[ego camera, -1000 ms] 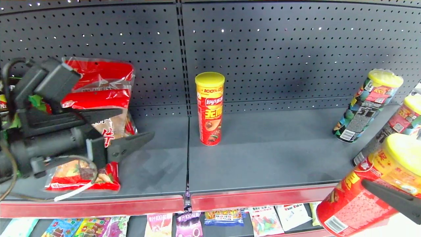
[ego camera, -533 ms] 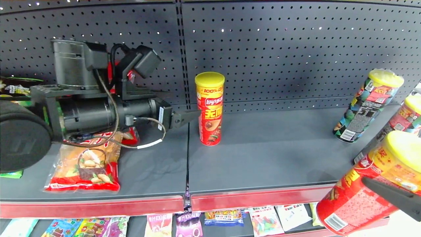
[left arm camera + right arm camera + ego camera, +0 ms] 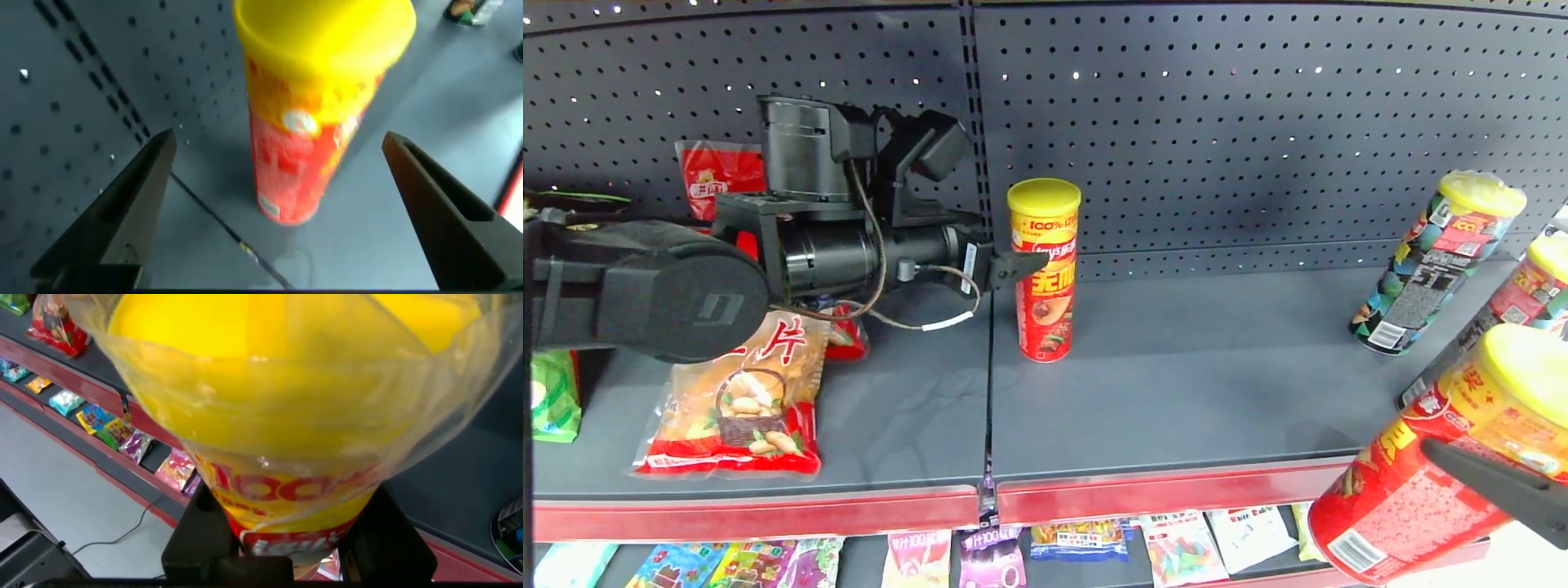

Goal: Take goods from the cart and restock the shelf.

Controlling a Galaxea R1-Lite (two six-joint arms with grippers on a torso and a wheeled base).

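**Condition.** The left gripper (image 3: 279, 139) stands at the upper half of the tall red cardboard crisp tube with a yellow plastic lid (image 3: 1044, 269). This tube stands on the dark grey metal shelf board (image 3: 1192, 384), just beside the seam between the two boards. The jaws are spread wide, one on each side of the tube, with a clear gap on both sides in the left wrist view. Nothing is gripped.

The right gripper (image 3: 294, 547) is clamped on a second red tube with a yellow lid (image 3: 1421, 474). It holds the tube at the robot's right, in front of the shelf's red front strip (image 3: 1176, 490).

**Orientation.** The standing tube's long axis is vertical, lid up. The held tube's long axis leans, with the lid up and towards the robot's right and the base down and towards its left. Two more yellow-lidded tubes (image 3: 1429, 261) (image 3: 1503, 318) lean at the right end of the shelf.

**Step in hand (judgement).** The left arm appears to be lining up on the standing tube, to take or steady it. The right arm's tube is not yet shelved.

**Recommendations.**
- Centre the tube between the jaws before closing, because a tall, narrow tube tips at an off-centre touch.
- Close at mid-height or just above, square to the vertical axis.
- Grip lightly, as the cardboard wall may dent.
- Bring the held tube upright before lowering it onto the bare board between the standing tube and the leaning ones.
- Keep it well apart from the orange and red plastic bag of peanuts (image 3: 743, 400).
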